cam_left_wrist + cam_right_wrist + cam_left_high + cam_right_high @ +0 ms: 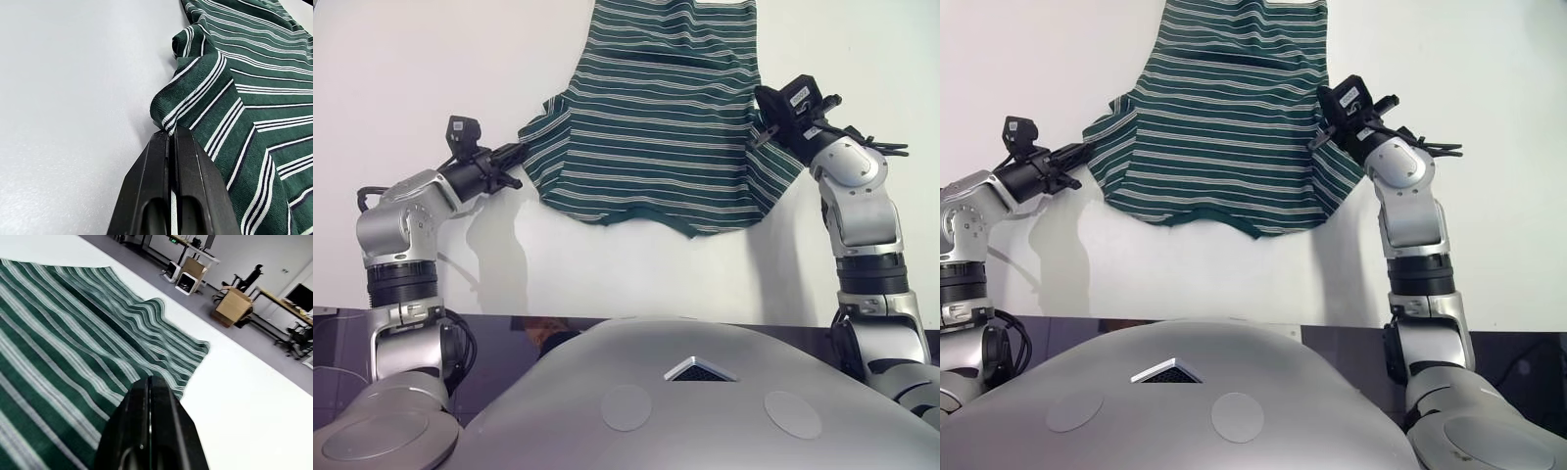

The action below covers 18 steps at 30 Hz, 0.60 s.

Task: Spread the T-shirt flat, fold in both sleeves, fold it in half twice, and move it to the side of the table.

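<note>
A dark green T-shirt [656, 127] with thin white stripes lies on the white table [401, 59], its collar end nearest me and its hem running off the top of the eye views. My left gripper [517, 152] is at the shirt's left sleeve, shut on the sleeve's edge [168, 122]. The cloth is pinched just past the black fingertips [161, 147]. My right gripper [764, 132] is at the shirt's right side where sleeve meets body. It is shut [149, 380] low over the striped cloth, and wrinkles run from its tip toward the hem.
Bare white tabletop stretches left [73, 98] and right [901, 78] of the shirt. The table's near edge [607, 318] runs just in front of me. Beyond the far table edge the right wrist view shows cardboard boxes [232, 306], desks and chairs.
</note>
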Each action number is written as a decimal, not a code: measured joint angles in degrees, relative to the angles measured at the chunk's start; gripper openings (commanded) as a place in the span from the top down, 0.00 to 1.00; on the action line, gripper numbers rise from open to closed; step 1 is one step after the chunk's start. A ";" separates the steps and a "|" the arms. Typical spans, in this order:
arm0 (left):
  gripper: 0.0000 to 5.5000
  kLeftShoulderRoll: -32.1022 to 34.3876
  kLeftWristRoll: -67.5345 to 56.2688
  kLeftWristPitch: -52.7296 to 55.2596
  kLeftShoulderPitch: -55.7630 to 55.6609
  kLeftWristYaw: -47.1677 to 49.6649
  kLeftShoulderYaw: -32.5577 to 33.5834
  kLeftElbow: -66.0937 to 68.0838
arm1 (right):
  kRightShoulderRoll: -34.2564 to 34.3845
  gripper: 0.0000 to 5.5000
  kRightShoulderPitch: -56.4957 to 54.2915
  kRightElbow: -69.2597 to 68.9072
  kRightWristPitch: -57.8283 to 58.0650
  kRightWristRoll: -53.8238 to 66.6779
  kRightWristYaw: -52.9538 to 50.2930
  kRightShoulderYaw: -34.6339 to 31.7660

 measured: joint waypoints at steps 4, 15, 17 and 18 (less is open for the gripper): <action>0.99 0.17 1.51 -3.77 -1.13 -2.03 -4.65 -10.21 | -0.86 1.00 0.19 0.10 2.10 -1.09 0.32 0.01; 0.78 -4.57 11.09 -7.21 -4.06 -2.20 -23.28 -11.21 | 2.91 0.78 0.02 1.38 15.97 9.90 -1.18 -12.24; 0.77 -4.53 11.66 -7.26 -2.67 -1.83 -23.76 -11.14 | 2.51 0.71 0.49 -0.69 20.84 13.73 -0.62 -15.83; 0.77 -4.27 12.49 -7.90 -2.23 -1.68 -23.83 -11.49 | 0.67 0.67 2.66 -3.40 24.47 16.26 1.43 -17.48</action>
